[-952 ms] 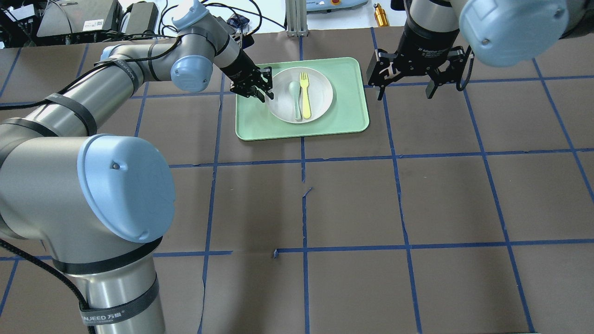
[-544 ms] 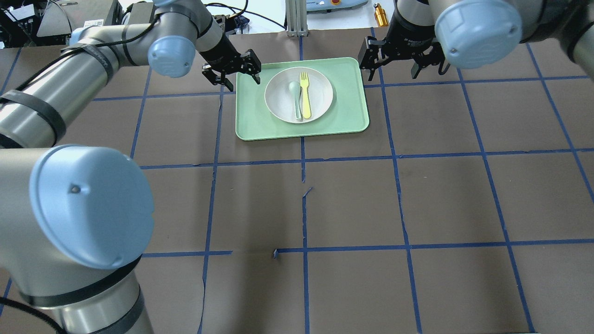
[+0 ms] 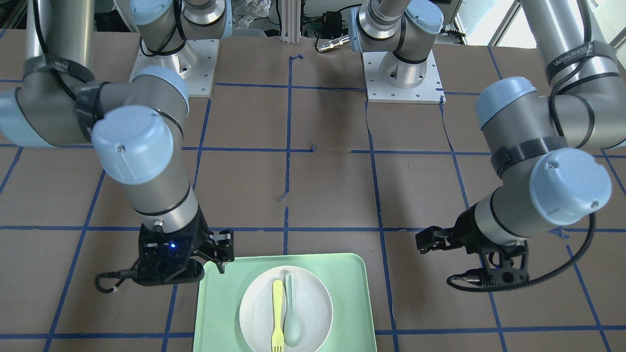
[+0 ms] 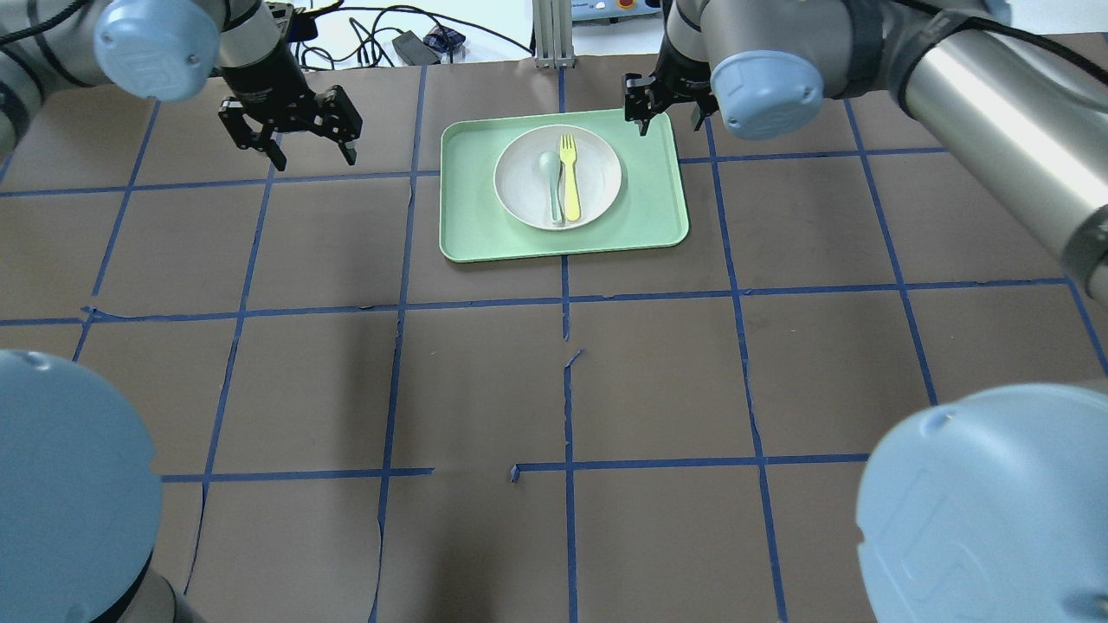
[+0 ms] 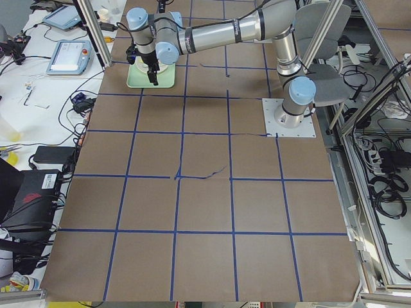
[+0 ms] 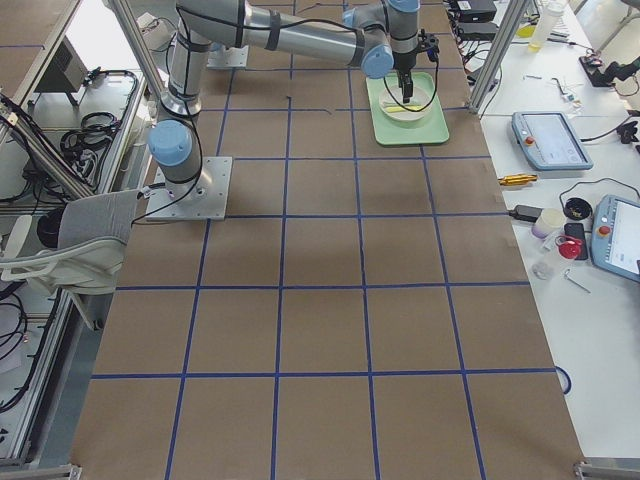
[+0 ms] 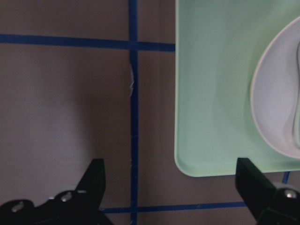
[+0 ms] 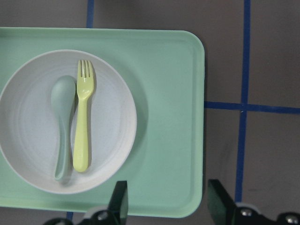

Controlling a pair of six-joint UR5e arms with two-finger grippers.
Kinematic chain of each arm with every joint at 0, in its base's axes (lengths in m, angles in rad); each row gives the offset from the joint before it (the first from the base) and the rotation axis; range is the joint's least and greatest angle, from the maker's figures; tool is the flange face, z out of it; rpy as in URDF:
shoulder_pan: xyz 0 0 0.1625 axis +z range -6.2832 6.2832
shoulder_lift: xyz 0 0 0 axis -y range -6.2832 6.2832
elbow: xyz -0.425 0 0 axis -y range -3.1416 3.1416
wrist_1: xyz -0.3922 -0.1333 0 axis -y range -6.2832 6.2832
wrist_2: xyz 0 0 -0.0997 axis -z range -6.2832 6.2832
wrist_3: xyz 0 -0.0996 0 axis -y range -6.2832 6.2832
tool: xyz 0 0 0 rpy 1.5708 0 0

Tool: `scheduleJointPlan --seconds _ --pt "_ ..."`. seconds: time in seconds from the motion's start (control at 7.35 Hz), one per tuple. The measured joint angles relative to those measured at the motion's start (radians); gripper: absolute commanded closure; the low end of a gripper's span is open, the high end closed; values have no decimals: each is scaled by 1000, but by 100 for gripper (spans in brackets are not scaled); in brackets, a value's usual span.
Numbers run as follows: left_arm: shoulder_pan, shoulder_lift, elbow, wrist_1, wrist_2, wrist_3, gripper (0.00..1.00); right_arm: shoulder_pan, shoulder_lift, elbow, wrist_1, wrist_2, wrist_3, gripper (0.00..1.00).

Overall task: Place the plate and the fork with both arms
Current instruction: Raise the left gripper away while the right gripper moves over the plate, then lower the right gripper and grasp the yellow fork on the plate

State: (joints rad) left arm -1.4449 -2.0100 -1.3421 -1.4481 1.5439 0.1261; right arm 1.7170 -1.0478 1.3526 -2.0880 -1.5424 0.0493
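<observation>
The right claw (image 4: 670,121) hangs spread and empty over a corner of the green tray (image 4: 649,216). From its wrist view the fork (image 4: 570,177) lies ahead and left of its fingers (image 8: 120,204), on the white plate (image 4: 603,173) beside a spoon (image 4: 551,182), handle end nearest the claw, tines pointing away. That long axis crosses the line between the fingers, so they could likely straddle the handle without turning. The left claw (image 4: 314,157), also spread and empty, hovers over the desk (image 4: 554,389) well apart from the tray, leaving the right one nearer.
</observation>
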Motion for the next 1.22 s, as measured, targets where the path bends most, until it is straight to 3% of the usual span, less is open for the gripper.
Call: scheduleJointPlan --seconds 0.54,1.22 --pt "23 72 -117 11 3 33 0 59 190 -105 -64 73 -2 41" --pt "13 104 -172 21 4 33 0 79 276 -135 -76 97 3 41"
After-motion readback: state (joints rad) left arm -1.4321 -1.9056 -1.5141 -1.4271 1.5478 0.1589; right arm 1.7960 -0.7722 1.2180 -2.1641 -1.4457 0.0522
